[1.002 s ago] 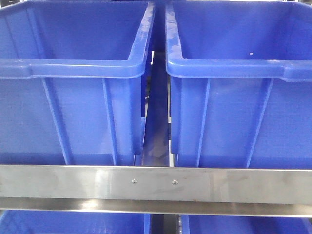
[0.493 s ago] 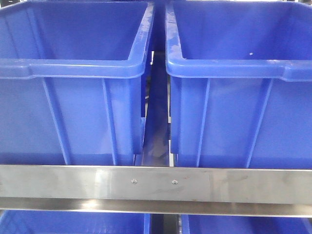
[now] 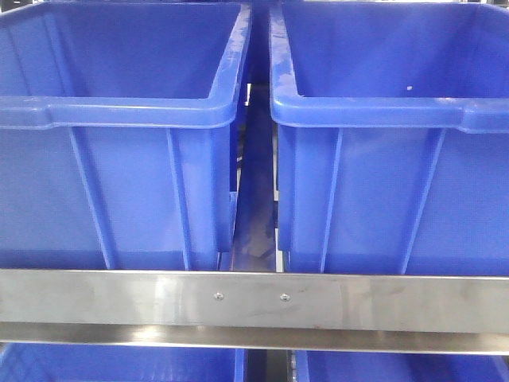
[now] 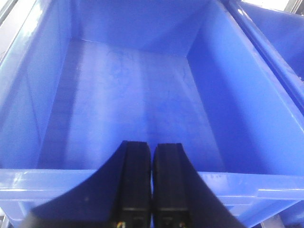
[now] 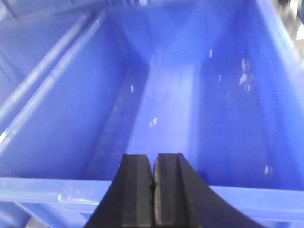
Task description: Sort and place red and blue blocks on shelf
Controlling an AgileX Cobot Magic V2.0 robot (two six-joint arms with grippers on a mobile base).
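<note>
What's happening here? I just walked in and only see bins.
Nothing is being handled right now. The left gripper hangs shut and empty over the near rim of a big blue plastic bin, and the right gripper does the same over its neighbouring blue bin. Both bins sit side by side behind the brushed-steel shelf rail. No red or blue block shows in any view.

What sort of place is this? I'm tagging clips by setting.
Probably a warehouse or factory storage area: large blue plastic bins sit side by side on a metal shelf with a brushed-steel front rail, and more bins show on the level below.
</note>
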